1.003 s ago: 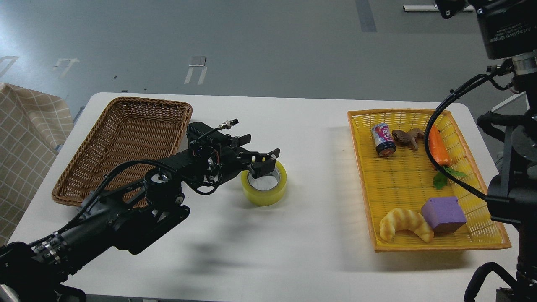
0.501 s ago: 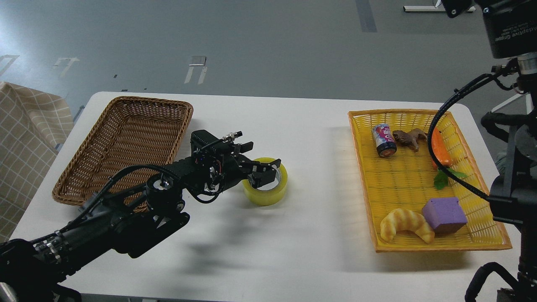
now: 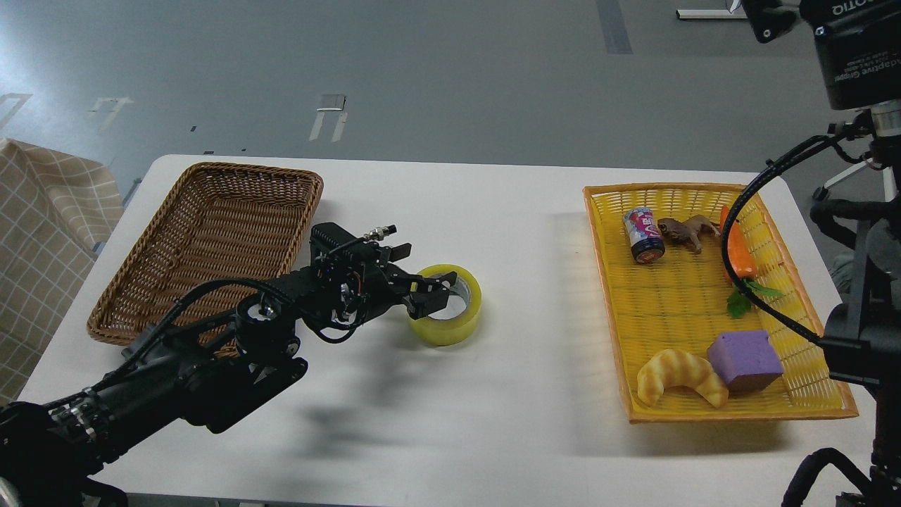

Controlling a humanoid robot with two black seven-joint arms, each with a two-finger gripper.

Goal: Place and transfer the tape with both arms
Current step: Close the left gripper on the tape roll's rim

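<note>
Tape [image 3: 445, 305]: flat on desk [image 3: 493, 394], mid-left, just right of brown wicker basket [image 3: 211, 239]. Left gripper [image 3: 433, 292] at its near-left wall, fingers apparently straddling it; closure unclear. Not yet lifted; placement remains. Right gripper: fingers out of view. Brown basket: empty. Yellow tray [image 3: 676, 415], right edge: can [image 3: 643, 236], carrot [image 3: 738, 250], croissant [image 3: 679, 377], purple block [image 3: 745, 360], brown figurine [image 3: 686, 229].

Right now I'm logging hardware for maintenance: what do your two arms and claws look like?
Both arms are black with looping black cables. The left arm has a silver round joint cap and a black claw. The right arm has a cylindrical black housing with white "Adaptive Gripper" lettering; its claw is out of view.
</note>
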